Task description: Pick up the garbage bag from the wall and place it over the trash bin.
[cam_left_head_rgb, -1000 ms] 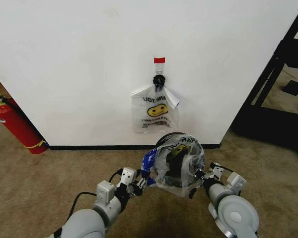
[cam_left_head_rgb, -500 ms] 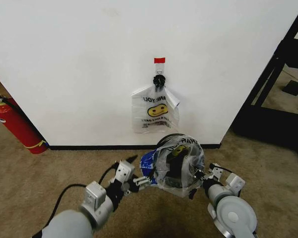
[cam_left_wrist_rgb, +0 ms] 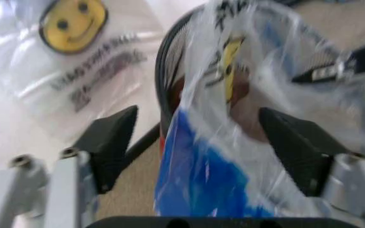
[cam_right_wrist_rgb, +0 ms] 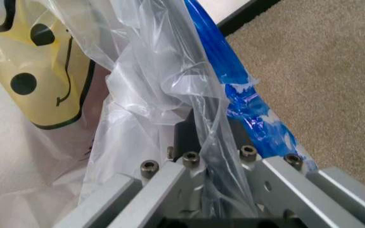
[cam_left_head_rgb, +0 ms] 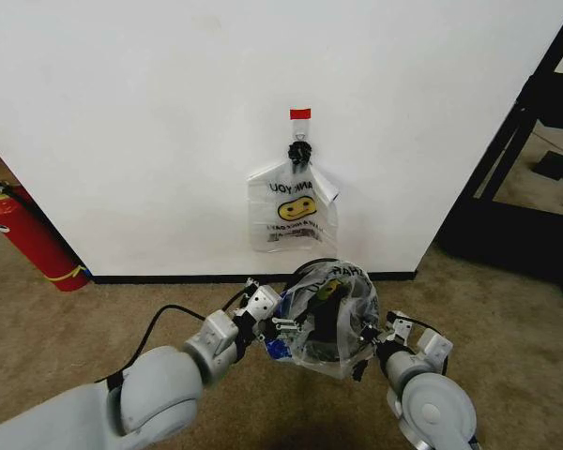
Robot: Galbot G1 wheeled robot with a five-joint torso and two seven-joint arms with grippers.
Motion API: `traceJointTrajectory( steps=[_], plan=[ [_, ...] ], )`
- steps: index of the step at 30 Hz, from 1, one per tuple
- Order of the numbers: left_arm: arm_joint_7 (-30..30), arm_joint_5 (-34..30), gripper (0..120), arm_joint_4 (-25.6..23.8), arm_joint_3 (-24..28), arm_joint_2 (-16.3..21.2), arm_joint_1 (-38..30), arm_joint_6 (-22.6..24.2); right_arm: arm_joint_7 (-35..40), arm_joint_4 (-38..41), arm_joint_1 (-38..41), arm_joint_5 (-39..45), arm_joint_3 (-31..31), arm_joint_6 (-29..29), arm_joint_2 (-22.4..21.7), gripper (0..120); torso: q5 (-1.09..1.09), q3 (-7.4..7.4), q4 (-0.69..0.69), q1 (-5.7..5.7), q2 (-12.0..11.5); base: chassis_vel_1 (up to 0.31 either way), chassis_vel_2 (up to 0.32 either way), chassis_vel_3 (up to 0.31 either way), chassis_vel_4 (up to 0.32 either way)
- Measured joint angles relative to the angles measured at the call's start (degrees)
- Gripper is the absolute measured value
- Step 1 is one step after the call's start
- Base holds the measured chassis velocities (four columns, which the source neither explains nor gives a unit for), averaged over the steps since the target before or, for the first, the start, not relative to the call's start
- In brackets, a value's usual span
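Plastic garbage bag sits between open left tool, pinched by right tool.

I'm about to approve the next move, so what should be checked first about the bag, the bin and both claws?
1. Right claw shut on the garbage bag: ok, plastic is pinched between its fingers.
2. Left claw gripping the bag: not ok, its fingers stand open either side of the blue printed plastic.
3. Bag over the trash bin: ok in part, the plastic drapes the top; how far down it reaches, cannot tell.
4. Bag seated evenly around the rim: cannot tell, the far side is hidden.
5. Second smiley bag left hanging on the wall: ok.
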Motion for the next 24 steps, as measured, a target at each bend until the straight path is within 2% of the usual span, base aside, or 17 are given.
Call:
traceJointTrajectory(
  steps=[1, 2, 6, 9, 10, 14, 16, 18, 21, 24],
  plan=[
    [0.0, 0.0, 74, 0.0, 0.0, 0.0, 0.0, 0.0, 0.0, 0.0, 0.0, 0.0, 0.0, 0.0, 0.0, 0, 0.0, 0.0, 0.0, 0.0, 0.0, 0.0, 0.0, 0.0, 0.0],
    [0.06, 0.0, 66, 0.58, -0.11, 0.13, 0.59, 0.17, -0.09, -0.14, 0.1, -0.07, -0.06, 0.01, 0.0, 0, 0.0, 0.0, 0.01, 0.0, 0.0, 0.0, 0.0, 0.0, 0.0],
    [-0.27, -0.06, 54, 1.34, -0.3, -0.14, 0.84, 0.64, -0.16, -0.25, 0.34, -0.11, -0.26, 0.03, 0.01, 0, 0.0, 0.0, 0.0, 0.0, 0.0, 0.0, 0.0, 0.0, 0.0],
    [-0.94, -0.45, 39, 2.52, 0.43, -0.51, -0.41, 0.83, -0.3, -0.3, 0.6, -0.13, -0.49, 0.06, 0.01, 0, -0.01, 0.0, -0.01, 0.0, 0.0, 0.0, 0.0, 0.0, 0.0],
    [-0.94, -0.45, 39, 2.52, 0.43, -0.51, -0.41, 0.83, -0.3, -0.3, 0.6, -0.13, -0.49, 0.06, 0.01, 0, -0.01, 0.0, -0.01, 0.0, 0.0, 0.0, 0.0, 0.0, 0.0],
    [-1.14, -0.93, 25, 2.77, 0.69, -0.77, -0.66, 0.8, -0.45, -0.27, 0.31, -0.27, -0.48, 0.09, 0.0, 0, 0.0, 0.0, -0.02, 0.0, 0.0, 0.0, 0.0, 0.0, 0.0],
    [-1.36, -1.02, 12, 3.14, 0.71, -0.94, -0.43, 0.72, -0.49, -0.18, 0.24, -0.32, -0.46, 0.12, 0.01, 0, 0.0, 0.0, -0.01, -0.01, 0.0, 0.0, 0.0, 0.0, 0.0],
    [-1.4, -1.02, 10, 3.27, 0.7, -0.99, -0.34, 0.64, -0.5, -0.16, 0.24, -0.32, -0.46, 0.12, 0.02, 0, 0.0, 0.0, -0.01, -0.01, 0.0, 0.0, 0.0, 0.0, 0.0],
    [-1.52, -1.02, 0, 3.54, 0.44, -1.22, -0.08, 0.35, -0.5, -0.05, 0.24, -0.34, -0.55, 0.13, 0.07, 0, 0.0, -0.01, -0.01, -0.01, 0.0, 0.0, 0.0, 0.0, 0.0],
    [-1.75, -1.22, 0, 3.88, -0.37, -1.94, 0.29, 0.03, -0.5, 0.01, 0.11, -0.45, -0.75, 0.13, 0.22, 0, 0.0, -0.01, -0.01, -0.01, 0.0, 0.0, 0.0, 0.0, 0.0]
  ],
)
